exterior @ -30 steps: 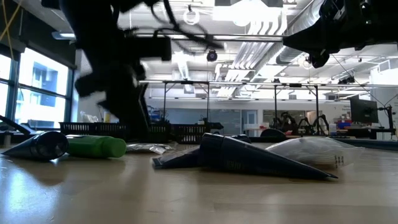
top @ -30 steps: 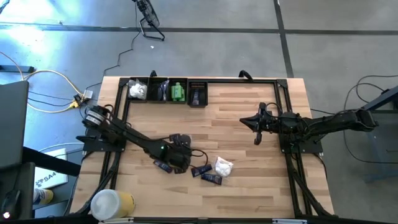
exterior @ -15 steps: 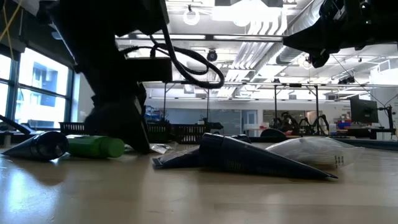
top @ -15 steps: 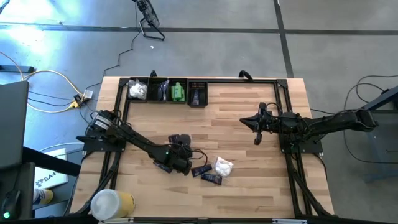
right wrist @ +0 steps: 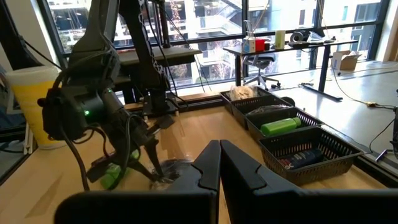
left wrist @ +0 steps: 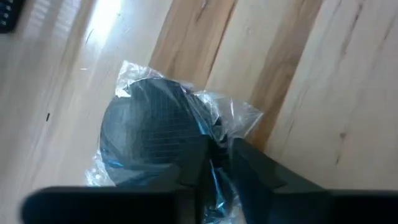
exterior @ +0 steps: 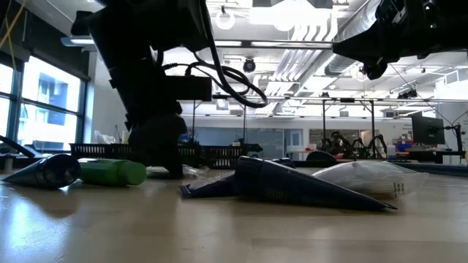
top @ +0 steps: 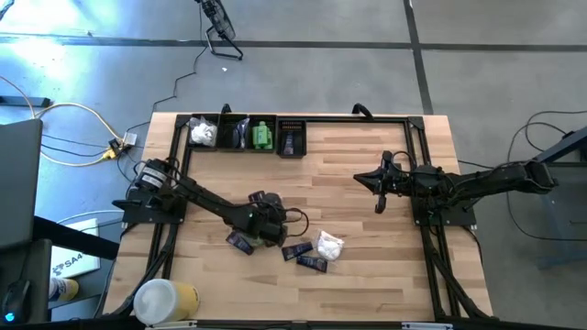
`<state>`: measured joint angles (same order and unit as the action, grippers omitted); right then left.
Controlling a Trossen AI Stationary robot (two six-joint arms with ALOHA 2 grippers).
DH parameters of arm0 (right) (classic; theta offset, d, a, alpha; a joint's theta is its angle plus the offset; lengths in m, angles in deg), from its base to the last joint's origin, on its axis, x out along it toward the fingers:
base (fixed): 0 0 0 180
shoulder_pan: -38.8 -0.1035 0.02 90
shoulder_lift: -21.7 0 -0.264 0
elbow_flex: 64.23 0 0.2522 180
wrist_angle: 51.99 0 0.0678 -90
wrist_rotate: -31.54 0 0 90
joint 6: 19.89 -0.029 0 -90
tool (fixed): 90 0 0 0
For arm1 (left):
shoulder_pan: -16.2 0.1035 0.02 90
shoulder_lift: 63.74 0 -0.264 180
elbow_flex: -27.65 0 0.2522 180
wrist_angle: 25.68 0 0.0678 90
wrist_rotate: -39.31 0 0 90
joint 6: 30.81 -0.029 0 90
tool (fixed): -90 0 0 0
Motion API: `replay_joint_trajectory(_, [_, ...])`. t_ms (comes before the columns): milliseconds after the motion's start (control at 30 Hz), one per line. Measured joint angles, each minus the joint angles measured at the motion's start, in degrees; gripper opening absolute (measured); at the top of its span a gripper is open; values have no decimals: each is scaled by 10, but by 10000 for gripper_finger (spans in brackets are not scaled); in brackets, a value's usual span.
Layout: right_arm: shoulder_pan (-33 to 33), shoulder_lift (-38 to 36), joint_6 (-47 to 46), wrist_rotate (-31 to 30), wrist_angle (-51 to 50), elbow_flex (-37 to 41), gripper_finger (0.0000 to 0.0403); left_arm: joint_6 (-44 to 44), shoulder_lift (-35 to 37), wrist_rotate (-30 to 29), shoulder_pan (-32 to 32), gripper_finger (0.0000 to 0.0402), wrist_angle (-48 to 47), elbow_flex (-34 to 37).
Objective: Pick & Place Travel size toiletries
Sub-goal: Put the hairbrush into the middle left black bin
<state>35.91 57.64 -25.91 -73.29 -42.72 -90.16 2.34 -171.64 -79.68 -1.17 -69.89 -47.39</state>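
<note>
Left gripper [left wrist: 214, 163]: fingers pinch the wrapper of the black disc [left wrist: 152, 134] near desk centre. Lift vertically, slowly; thin film may slip.

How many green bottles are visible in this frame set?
3. Two green bottles lie in a basket at the table's back edge. A third green bottle lies on the table by the left arm. The arm may hide others.
</note>
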Motion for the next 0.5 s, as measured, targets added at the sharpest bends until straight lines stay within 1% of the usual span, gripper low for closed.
replay_joint_trajectory(67, [0,0,0,0,0,0,2,1,0,1,-1,27,2,0])
replay_joint_trajectory(133, [0,0,0,0,0,0,2,1,3,2,-2,8,4,0])
replay_joint_trajectory(200, [0,0,0,0,0,0,2,1,4,12,-2,7,7,0])
replay_joint_trajectory(300, [0,0,0,0,0,0,2,1,4,12,-2,5,8,-2])
replay_joint_trajectory(500, [0,0,0,0,-1,0,2,-13,2,19,-2,1,-30,-38])
